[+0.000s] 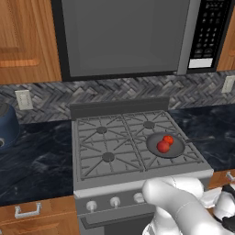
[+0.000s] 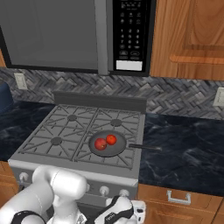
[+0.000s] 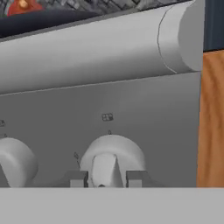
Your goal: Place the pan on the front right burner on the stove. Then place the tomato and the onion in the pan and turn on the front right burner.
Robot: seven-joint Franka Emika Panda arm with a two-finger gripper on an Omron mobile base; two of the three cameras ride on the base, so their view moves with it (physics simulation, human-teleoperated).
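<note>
Our pan (image 1: 165, 145) sits on the front right burner (image 2: 114, 148) with two red veggies (image 1: 165, 143) inside, our gripper (image 3: 105, 178) is open in front of the rightmost knob (image 3: 111, 161), so next we twist it.

No text, brand or number can be read anywhere. Rows of pale key markings are seen on the black control panel of the grey microwave (image 2: 129, 35), but they are too small and blurred to be made out. Small dark marks are printed on the grey metal stove front (image 3: 107, 117) above a round silver knob (image 3: 111, 162), and they stay illegible.
</note>
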